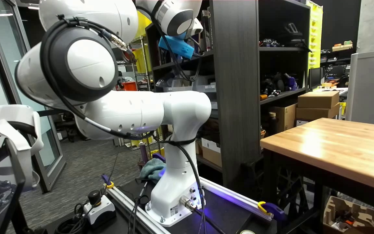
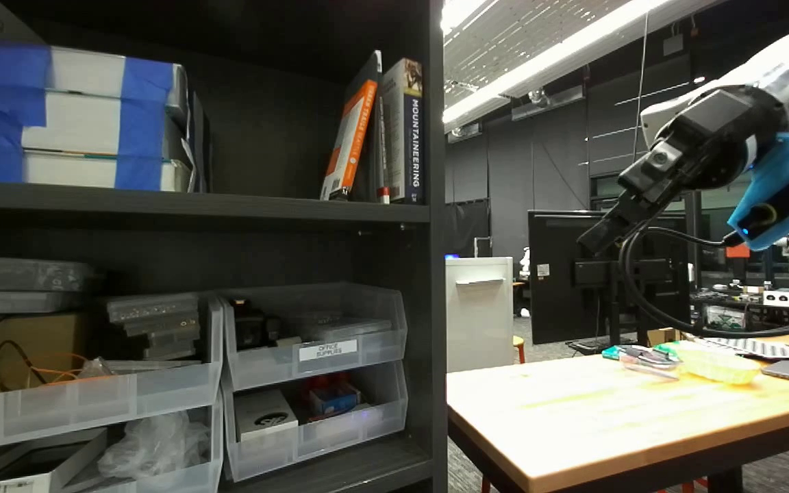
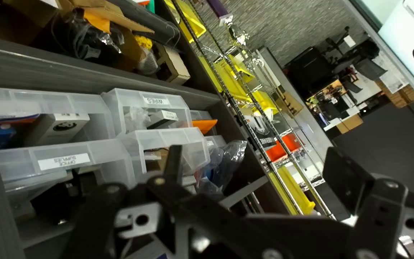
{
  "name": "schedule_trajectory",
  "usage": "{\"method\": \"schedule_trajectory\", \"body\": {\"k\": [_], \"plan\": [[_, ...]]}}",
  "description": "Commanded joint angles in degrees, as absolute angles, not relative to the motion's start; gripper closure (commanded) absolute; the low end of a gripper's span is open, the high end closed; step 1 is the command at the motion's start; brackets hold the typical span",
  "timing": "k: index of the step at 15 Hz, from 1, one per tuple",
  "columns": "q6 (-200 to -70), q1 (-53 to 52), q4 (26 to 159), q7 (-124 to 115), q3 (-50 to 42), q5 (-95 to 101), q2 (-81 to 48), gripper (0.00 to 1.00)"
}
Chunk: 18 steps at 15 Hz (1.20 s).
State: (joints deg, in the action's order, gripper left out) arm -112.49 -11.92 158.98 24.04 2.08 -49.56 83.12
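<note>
Far left in my wrist view, a translucent plastic OFFICE SUPPLIES bin (image 3: 101,156) sat shelved; next up, a translucent plastic WIRES bin (image 3: 131,99); then my black two-fingered gripper (image 3: 255,162), spread wide apart; behind it, a silvery metal rack (image 3: 243,118)!

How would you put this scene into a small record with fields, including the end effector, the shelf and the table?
End effector: in mid-air, open, jaws apart, nothing held
Beyond it in wrist view: OFFICE SUPPLIES bin and WIRES bin, both translucent
Dark shelf, upper level: MOUNTAINEERING book, leaning orange-spined book, blue-taped stack
Wooden table: yellow container on top
Background in wrist view: wire rack with yellow bins
</note>
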Motion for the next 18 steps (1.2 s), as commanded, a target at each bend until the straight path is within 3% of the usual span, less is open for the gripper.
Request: {"method": "schedule_trajectory", "body": {"k": [1, 18], "plan": [[-118.0, -12.0, 158.9, 24.4, 6.3, -54.2, 84.3, 0.00], [-143.5, -12.1, 159.1, 29.3, 31.8, -74.8, 81.8, 0.00]]}}
